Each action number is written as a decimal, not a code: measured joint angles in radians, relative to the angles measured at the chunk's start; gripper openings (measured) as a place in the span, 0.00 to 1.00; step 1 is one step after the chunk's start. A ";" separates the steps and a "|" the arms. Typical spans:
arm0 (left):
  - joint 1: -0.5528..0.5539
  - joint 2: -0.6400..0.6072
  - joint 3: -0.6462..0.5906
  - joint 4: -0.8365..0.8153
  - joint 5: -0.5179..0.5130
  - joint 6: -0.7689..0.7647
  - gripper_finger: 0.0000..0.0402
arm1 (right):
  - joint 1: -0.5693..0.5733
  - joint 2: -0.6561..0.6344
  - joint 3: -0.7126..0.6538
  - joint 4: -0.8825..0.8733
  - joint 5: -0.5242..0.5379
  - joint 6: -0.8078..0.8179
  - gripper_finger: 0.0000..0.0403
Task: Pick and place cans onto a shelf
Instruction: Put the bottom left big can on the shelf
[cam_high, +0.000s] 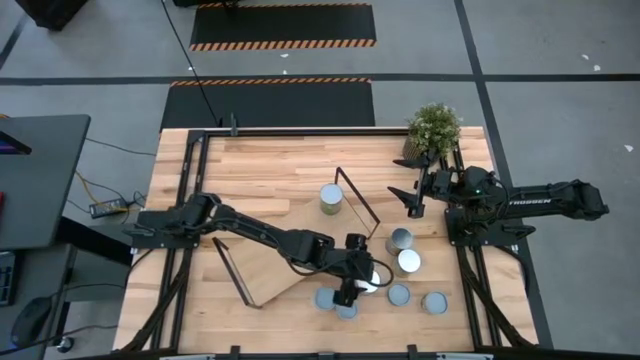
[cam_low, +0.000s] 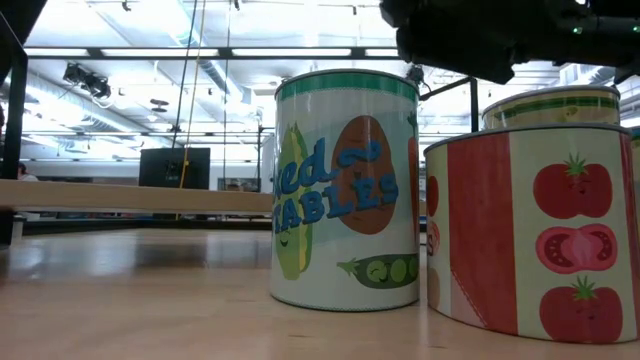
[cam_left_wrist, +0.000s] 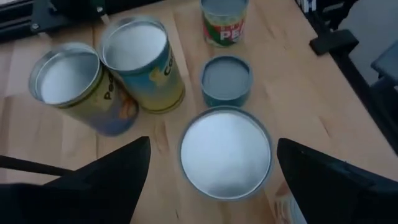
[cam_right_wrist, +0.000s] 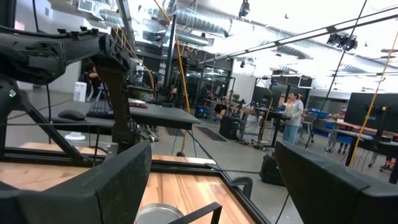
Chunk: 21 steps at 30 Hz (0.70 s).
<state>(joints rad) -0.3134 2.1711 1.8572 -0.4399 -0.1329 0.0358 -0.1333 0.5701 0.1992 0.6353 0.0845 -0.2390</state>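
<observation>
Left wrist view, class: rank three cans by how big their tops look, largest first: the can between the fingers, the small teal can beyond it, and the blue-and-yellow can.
1. Can between the fingers, nearest the camera, which inflates it.
2. Blue-and-yellow can.
3. Small teal can.

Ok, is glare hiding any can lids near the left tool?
Left wrist view: the can inside the open left tool has a washed-out white top, rim clear. High view: it flares white too. Low view: bright ceiling lights, labels readable. The right tool idles near the plant.
</observation>
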 joint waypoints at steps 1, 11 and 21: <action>0.000 0.002 0.000 -0.007 0.000 0.009 0.89 | 0.000 0.000 0.000 0.001 0.000 0.000 0.87; -0.002 0.031 0.000 -0.133 -0.002 0.055 0.89 | 0.000 -0.001 0.000 0.004 0.000 0.000 0.87; 0.013 0.097 -0.002 -0.092 0.046 0.055 0.89 | 0.000 0.000 0.000 0.008 -0.001 0.000 0.87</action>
<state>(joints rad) -0.3005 2.2682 1.8553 -0.5319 -0.0871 0.0911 -0.1333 0.5705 0.1989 0.6434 0.0839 -0.2394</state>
